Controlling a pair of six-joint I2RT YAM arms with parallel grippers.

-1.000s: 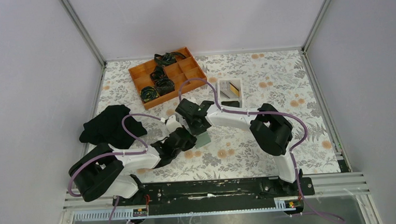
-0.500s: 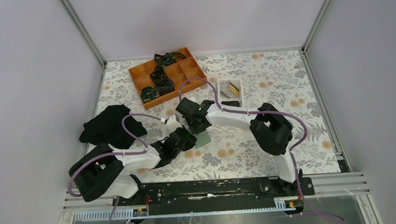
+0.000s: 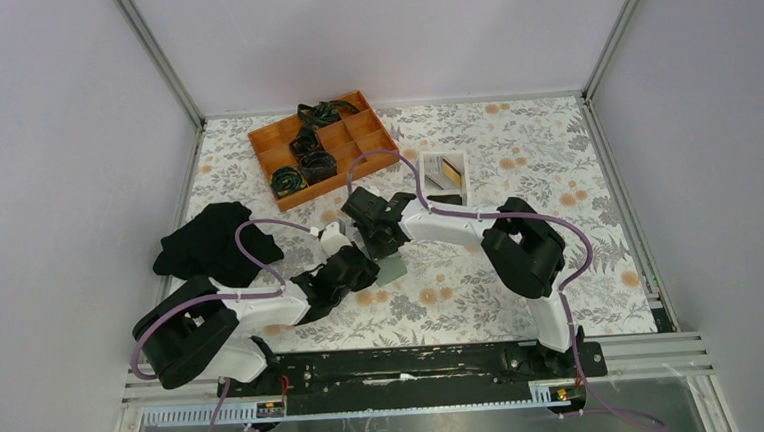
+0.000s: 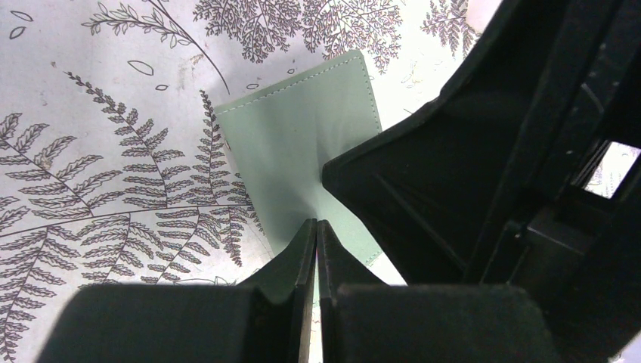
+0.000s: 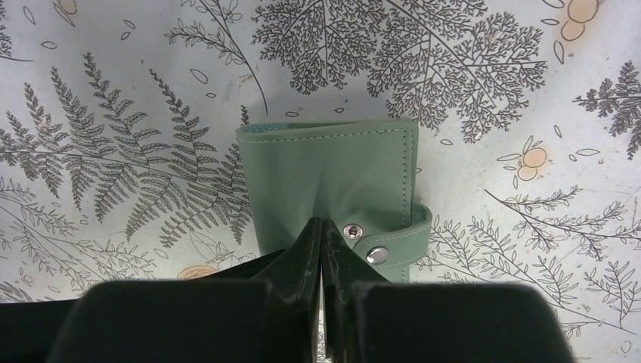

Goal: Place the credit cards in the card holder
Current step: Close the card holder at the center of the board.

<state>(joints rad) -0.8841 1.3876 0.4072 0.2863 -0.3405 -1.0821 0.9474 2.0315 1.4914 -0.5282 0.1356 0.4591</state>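
The sage-green card holder (image 3: 393,269) lies on the floral table between both arms. It also shows in the left wrist view (image 4: 302,151) and in the right wrist view (image 5: 332,174), where its snap strap (image 5: 393,246) sticks out at the right. My left gripper (image 3: 369,267) (image 4: 316,224) is shut on one edge of it. My right gripper (image 3: 381,248) (image 5: 323,222) is shut on it just beside the snap; the leather creases toward both sets of tips. The credit cards (image 3: 443,174) lie in the white tray (image 3: 443,155) behind.
An orange compartment box (image 3: 351,135) with dark coiled items stands at the back left. A black cloth (image 3: 209,242) lies at the left by the left arm. The right arm's body fills the right side of the left wrist view.
The right wrist has shifted very slightly. The card holder and the left arm have stayed in place.
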